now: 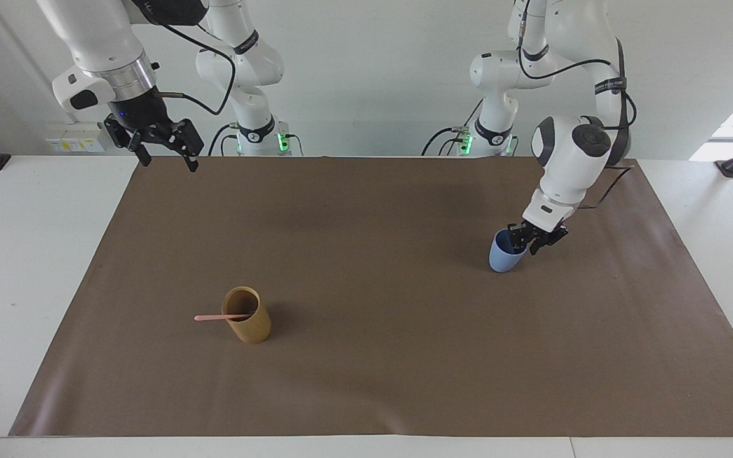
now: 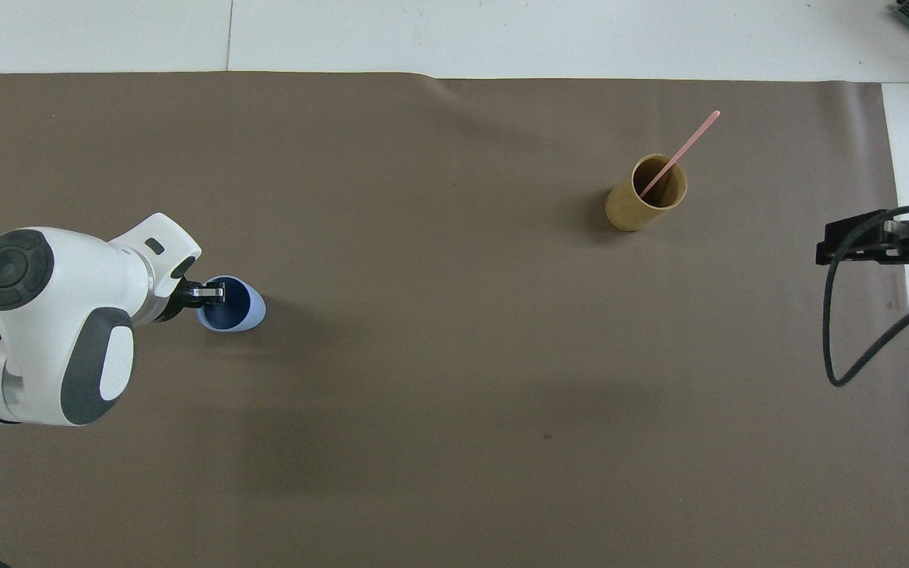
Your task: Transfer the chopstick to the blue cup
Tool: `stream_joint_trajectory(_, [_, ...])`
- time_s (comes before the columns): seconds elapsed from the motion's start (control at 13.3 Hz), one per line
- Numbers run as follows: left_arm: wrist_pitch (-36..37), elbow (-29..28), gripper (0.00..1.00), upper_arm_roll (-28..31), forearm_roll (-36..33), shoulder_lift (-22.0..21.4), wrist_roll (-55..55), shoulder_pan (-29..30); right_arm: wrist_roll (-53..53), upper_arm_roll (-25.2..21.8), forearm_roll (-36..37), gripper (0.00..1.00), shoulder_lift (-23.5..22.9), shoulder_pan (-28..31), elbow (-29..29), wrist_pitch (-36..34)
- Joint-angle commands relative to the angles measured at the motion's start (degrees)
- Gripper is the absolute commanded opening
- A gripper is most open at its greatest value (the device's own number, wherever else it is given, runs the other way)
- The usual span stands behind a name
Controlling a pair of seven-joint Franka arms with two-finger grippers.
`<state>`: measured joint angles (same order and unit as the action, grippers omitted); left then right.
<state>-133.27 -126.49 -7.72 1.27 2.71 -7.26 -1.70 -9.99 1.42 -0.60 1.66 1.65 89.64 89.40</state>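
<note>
Brown paper [image 1: 366, 381] covers the table. On it the chopstick [image 1: 220, 317] leans in the tan cup [image 1: 247, 323], so the transfer is not begun. Left gripper [image 1: 522, 243] is closing on the blue cup [image 1: 504, 257] at its rim; right gripper [image 1: 163, 156] waits with fingers apart

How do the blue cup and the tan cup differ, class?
The blue cup tapers to a rounded base; the tan cup is a straight cylinder. The chopstick leans out of the tan cup, while the blue cup holds none. The left gripper is closing on the blue cup's rim; nothing touches the tan cup. Both lack handles.
</note>
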Motion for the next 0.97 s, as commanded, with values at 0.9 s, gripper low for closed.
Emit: stream_joint_trajectory(0.9, [6.5, 25.6, 0.00, 0.3, -1.3, 13.4, -32.3, -25.5, 4.7, 0.2, -1.0, 1.00, -0.3, 2.3, 1.3, 11.0])
